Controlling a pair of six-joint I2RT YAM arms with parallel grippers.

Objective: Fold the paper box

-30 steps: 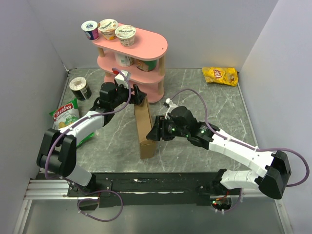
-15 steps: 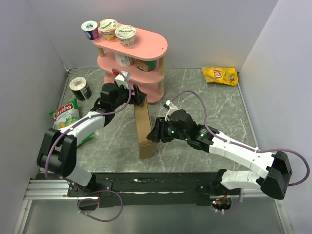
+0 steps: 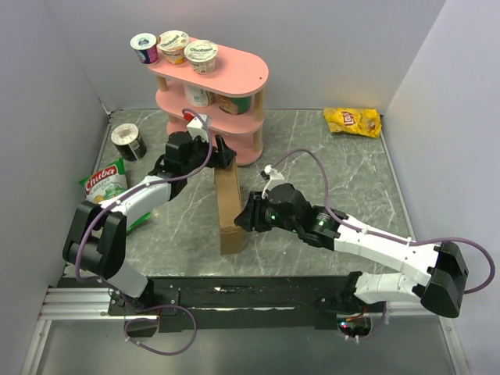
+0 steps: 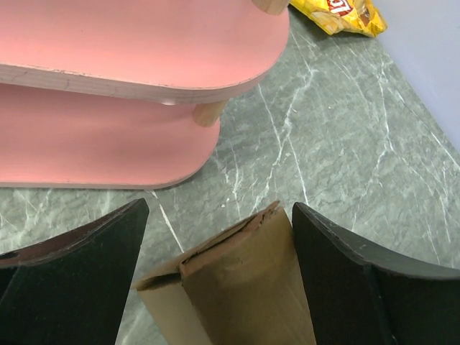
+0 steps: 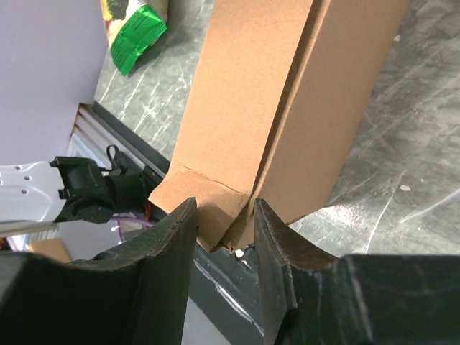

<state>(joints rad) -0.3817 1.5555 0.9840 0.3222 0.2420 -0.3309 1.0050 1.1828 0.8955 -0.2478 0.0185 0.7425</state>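
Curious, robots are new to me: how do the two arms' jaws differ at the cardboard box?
The left gripper has its jaws wide astride the far end of the paper box; the right gripper has them narrow at its near corner. Table shows inside the left's gap; cardboard nearly fills the right's. Both straddle cardboard.

From high behind the near edge, down onto the grey marble tabletop (image 3: 351,172). From each wrist, close on opposite ends of the brown cardboard box (image 3: 228,207), common to all three.

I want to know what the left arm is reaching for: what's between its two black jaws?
The far end of the cardboard box lies between the left arm's open jaws, with grey table beyond. The left wrist view shows this.
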